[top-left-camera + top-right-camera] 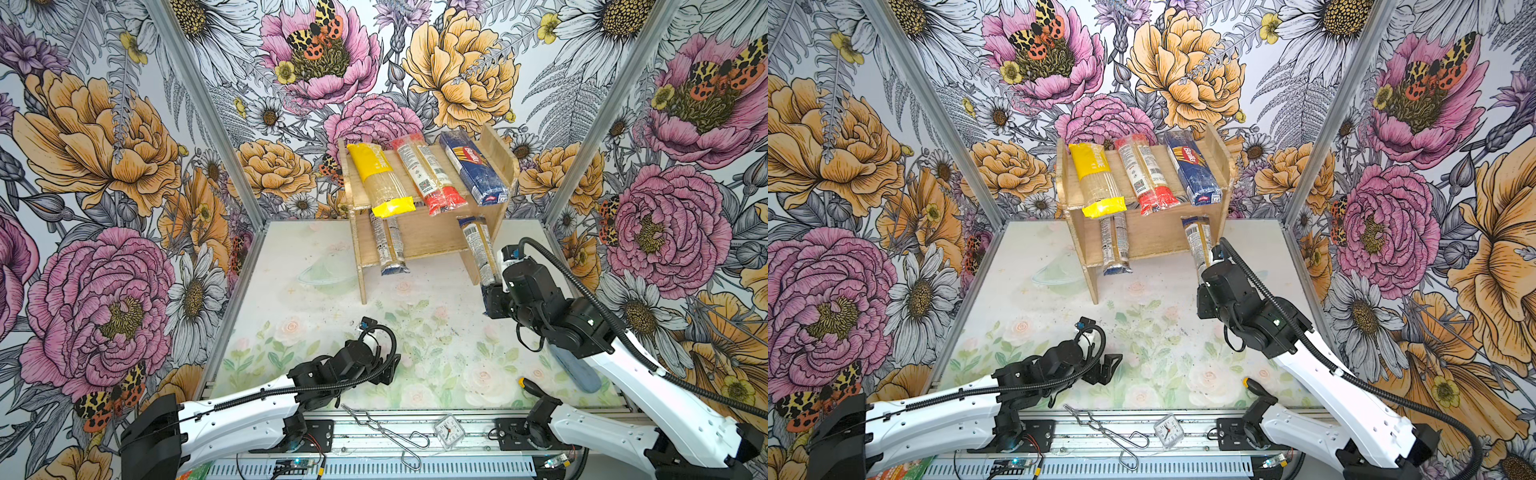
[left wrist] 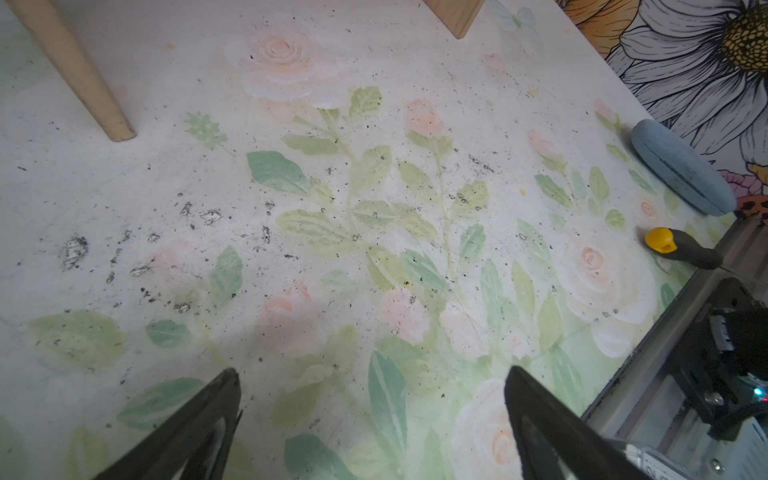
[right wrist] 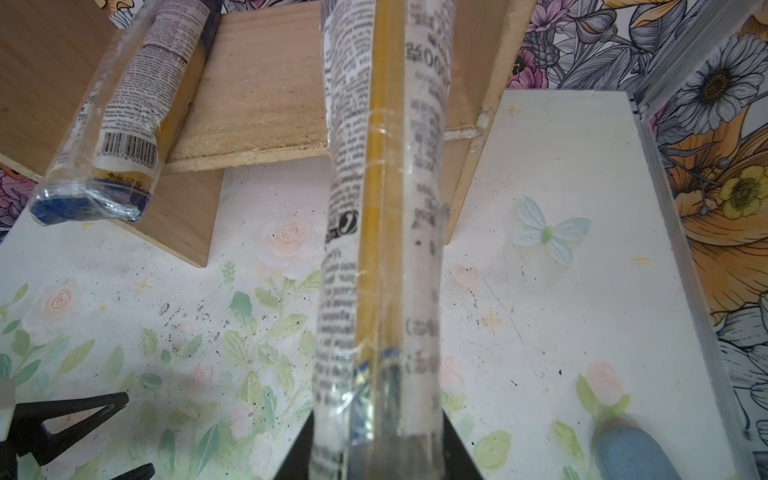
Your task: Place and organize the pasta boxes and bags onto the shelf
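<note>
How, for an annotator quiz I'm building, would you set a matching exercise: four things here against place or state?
Things:
1. yellow-ended clear spaghetti pack
2. dark blue Barilla spaghetti pack
3. slim clear spaghetti pack with dark blue ends, right-hand one
4. left gripper

Place or state:
A. open, holding nothing
B. wooden shelf's top tier, right end in top views
C. held by the right gripper, reaching into lower tier
D. top tier, left end

Pairs: 1-D, 2-B, 3-C, 4-A.

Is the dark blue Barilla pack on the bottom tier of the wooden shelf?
No, the dark blue Barilla pack lies on the top tier of the shelf, right of the red-ended pack.
</note>
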`<control>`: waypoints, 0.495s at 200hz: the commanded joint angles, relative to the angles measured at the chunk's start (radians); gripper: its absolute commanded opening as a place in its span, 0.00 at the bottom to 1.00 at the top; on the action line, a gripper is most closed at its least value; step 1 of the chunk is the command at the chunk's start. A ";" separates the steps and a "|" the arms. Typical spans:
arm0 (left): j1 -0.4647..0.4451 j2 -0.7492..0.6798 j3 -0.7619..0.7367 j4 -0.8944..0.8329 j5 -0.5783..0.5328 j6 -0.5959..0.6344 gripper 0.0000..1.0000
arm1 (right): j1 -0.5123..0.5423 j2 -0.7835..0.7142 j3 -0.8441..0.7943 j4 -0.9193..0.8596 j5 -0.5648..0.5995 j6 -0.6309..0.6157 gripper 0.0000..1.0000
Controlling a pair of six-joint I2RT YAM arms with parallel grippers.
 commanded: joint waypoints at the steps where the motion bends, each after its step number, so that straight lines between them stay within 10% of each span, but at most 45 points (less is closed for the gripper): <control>1: 0.009 0.001 0.021 0.012 0.015 0.020 0.99 | -0.037 0.005 0.072 0.159 -0.037 -0.054 0.00; 99: 0.017 0.025 0.030 0.021 0.010 0.025 0.99 | -0.154 0.116 0.110 0.258 -0.163 -0.105 0.00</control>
